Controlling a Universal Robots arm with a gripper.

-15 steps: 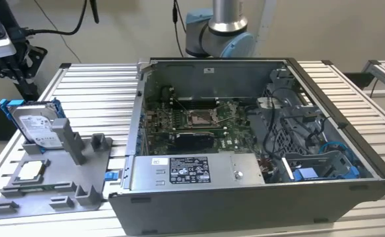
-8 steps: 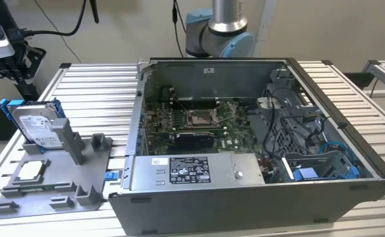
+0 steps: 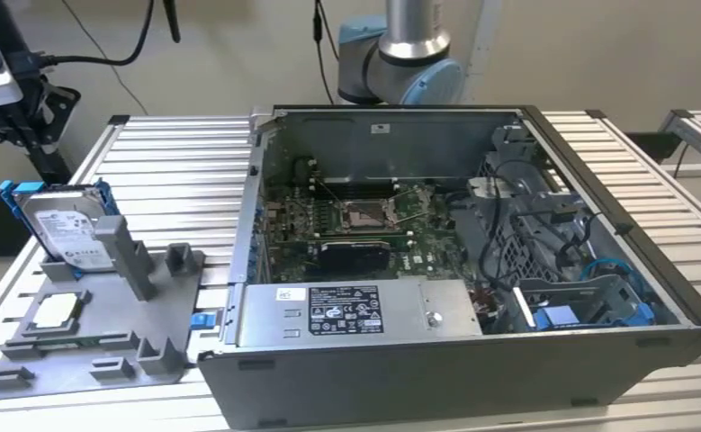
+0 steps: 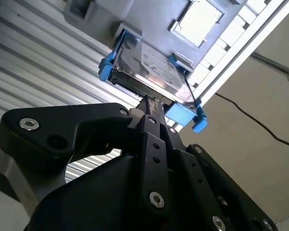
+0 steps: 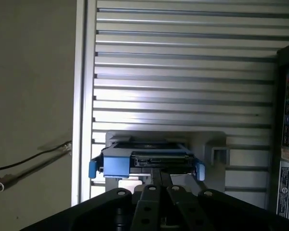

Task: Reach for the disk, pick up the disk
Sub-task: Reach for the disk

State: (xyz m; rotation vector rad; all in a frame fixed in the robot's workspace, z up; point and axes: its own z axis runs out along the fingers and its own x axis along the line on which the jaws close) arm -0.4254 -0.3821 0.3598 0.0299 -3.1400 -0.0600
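The gripper (image 5: 160, 177) hung over the disk (image 3: 68, 225) with its jaws drawn together, clamped on nothing.

In the exterior view the disk stood on edge in a grey holder (image 3: 98, 346) at nine o'clock from the open computer case (image 3: 446, 360); in both wrist views its blue-framed edge lay just past the gripper's tip. The likely trouble was this: with the jaws together they would strike the disk's upper edge rather than straddle it, pushing it askew in its slot or tipping it. The grey post (image 3: 122, 247) at the disk's four o'clock could also block a jaw or catch the blue frame. Counted: one disk, one gripper, one holder, one post beside the disk, one case, and one square chip (image 3: 56, 312) lying flat on the holder at the disk's six o'clock.
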